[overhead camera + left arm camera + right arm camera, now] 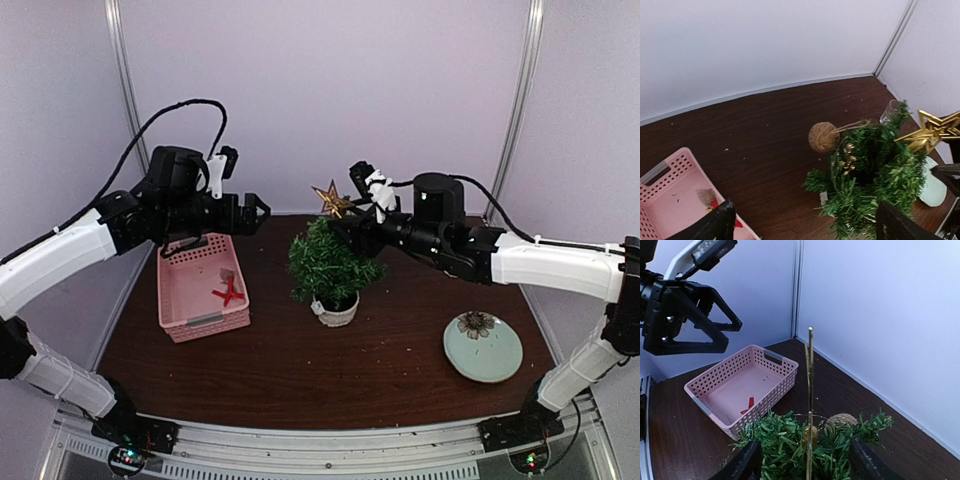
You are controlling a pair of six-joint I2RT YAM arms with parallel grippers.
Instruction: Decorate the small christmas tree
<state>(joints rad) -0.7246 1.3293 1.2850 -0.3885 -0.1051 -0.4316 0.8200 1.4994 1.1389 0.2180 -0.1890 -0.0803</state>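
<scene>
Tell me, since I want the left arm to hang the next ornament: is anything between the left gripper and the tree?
Nothing visible. The open left gripper hovers over the far end of the pink basket, with only air between it and the tree. The right gripper is at the gold star on the treetop.

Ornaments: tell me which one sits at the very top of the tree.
The gold star, standing at the tip of the small christmas tree. The twine ball hangs off the tree's side, and the red piece lies in the pink basket.
</scene>
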